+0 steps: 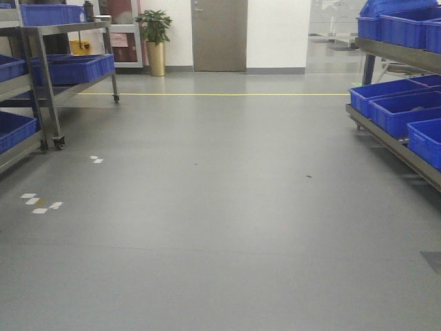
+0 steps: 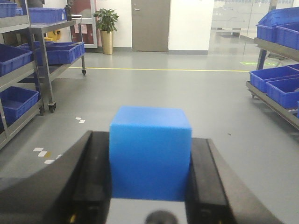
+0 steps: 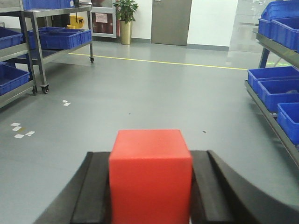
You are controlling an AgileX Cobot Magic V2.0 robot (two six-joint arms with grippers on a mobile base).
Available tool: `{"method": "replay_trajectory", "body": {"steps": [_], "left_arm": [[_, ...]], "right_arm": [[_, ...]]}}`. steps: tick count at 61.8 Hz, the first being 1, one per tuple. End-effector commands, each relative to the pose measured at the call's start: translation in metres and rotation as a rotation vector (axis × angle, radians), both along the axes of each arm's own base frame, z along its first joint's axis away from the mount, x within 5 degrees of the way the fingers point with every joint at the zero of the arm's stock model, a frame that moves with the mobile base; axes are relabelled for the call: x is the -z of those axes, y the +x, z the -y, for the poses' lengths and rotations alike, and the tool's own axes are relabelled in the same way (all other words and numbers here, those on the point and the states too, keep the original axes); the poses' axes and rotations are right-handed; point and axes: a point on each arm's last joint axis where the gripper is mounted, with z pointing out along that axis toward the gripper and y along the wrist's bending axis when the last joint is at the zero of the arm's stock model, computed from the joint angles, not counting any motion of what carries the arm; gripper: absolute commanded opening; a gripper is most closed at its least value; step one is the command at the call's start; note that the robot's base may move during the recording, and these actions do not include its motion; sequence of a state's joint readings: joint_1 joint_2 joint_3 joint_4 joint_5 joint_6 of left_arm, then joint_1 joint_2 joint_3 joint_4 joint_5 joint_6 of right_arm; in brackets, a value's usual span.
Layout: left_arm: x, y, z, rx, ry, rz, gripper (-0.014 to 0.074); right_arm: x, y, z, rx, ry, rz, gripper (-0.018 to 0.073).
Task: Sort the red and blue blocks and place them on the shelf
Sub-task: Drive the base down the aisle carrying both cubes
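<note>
left gripper (image 2: 149, 139): closed partway on blue block (image 2: 150, 154), black jaws pressed flat against its left and right sides
blue block: upright between the jaws, top and front faces showing, held over floor (image 2: 154, 88), on neither shelf
right gripper (image 3: 150, 156): closed partway on red block (image 3: 150, 179), jaws touching both its sides
red block: square in the jaws, top face level, held over open floor, well apart from either shelf
left shelf (image 1: 65, 29): steel tiers along the left of the aisle, castors at the feet, blue bins (image 1: 76, 67) on each tier in view
right shelf (image 1: 400, 54): steel tiers along the right of the aisle, blue bins side by side on upper and lower levels
floor: grey, smooth, open between the two shelves
yellow line (image 1: 220, 94): straight across the floor, short of the far wall
tape marks (image 1: 40, 203): small white patches on the floor near the left shelf, a second smaller pair farther along
door (image 1: 218, 34): grey, shut, in the far wall
plant (image 1: 155, 27): green, in a gold pot, just left of the door, against the wall
</note>
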State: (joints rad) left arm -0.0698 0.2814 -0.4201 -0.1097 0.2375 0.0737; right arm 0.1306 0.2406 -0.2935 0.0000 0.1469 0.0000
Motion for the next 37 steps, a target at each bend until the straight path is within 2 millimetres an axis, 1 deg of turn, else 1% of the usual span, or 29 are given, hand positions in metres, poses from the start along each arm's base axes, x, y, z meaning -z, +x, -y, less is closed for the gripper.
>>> {"method": "replay_trajectory", "body": {"steps": [1, 37], "left_arm": [[-0.0163, -0.0006, -0.0010, -0.011, -0.010, 0.103, 0.0122], [-0.0163, -0.0006, -0.0010, -0.011, -0.010, 0.103, 0.0122]], "right_arm": [[-0.0177, -0.0013, 0.0004, 0.004, 0.008, 0.115, 0.0057], [-0.0177, -0.0013, 0.0004, 0.004, 0.008, 0.115, 0.0057]]}}
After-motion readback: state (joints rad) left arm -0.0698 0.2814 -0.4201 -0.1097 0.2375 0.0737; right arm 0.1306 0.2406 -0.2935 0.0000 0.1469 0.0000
